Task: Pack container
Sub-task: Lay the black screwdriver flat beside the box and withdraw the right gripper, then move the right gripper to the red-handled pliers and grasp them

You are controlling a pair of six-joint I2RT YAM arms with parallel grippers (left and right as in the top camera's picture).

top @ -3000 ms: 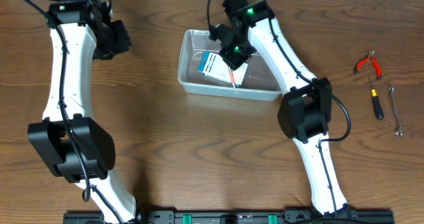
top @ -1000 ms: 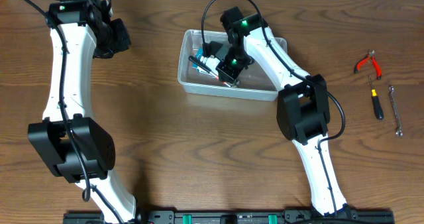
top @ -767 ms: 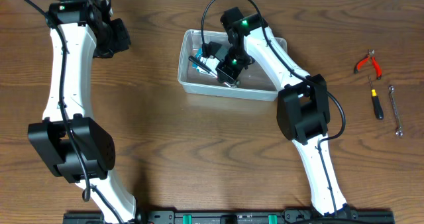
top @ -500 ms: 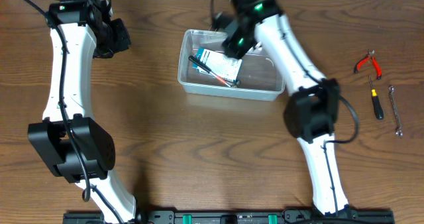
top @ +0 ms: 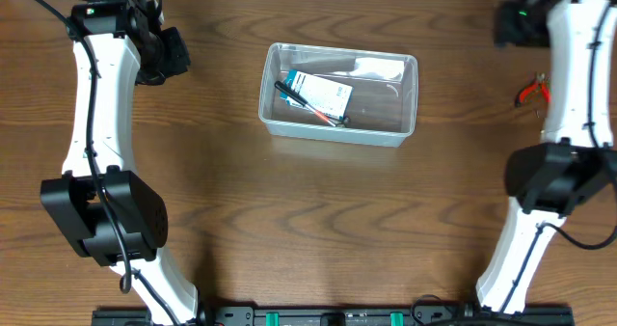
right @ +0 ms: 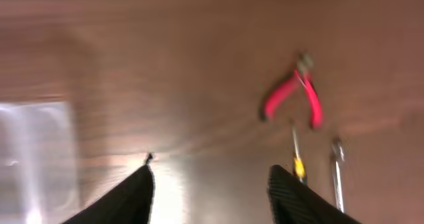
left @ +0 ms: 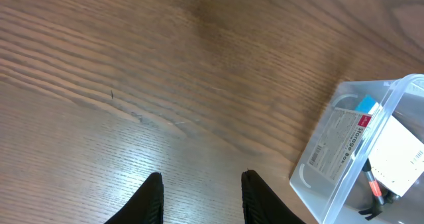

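Observation:
The container (top: 405,99) is a clear plastic tub at the middle back of the table. A blue-and-white box (top: 324,93) and a few thin tools (top: 310,107) lie inside it. My right gripper (right: 212,187) is open and empty over bare wood to the right of the tub, and that view is blurred. Red pliers (right: 291,95), a screwdriver (right: 297,163) and a wrench (right: 336,174) lie just beyond its fingers. My left gripper (left: 202,197) is open with nothing between its fingers, left of the container's corner (left: 344,164).
The pliers (top: 528,93) show beside the right arm (top: 569,66), which covers the other loose tools in the overhead view. The left arm (top: 92,123) runs along the table's left side, its head (top: 164,56) near the back edge.
My right gripper opened, left a thin tool in the container, rose out and swung far right towards the pliers. The left arm has not moved.

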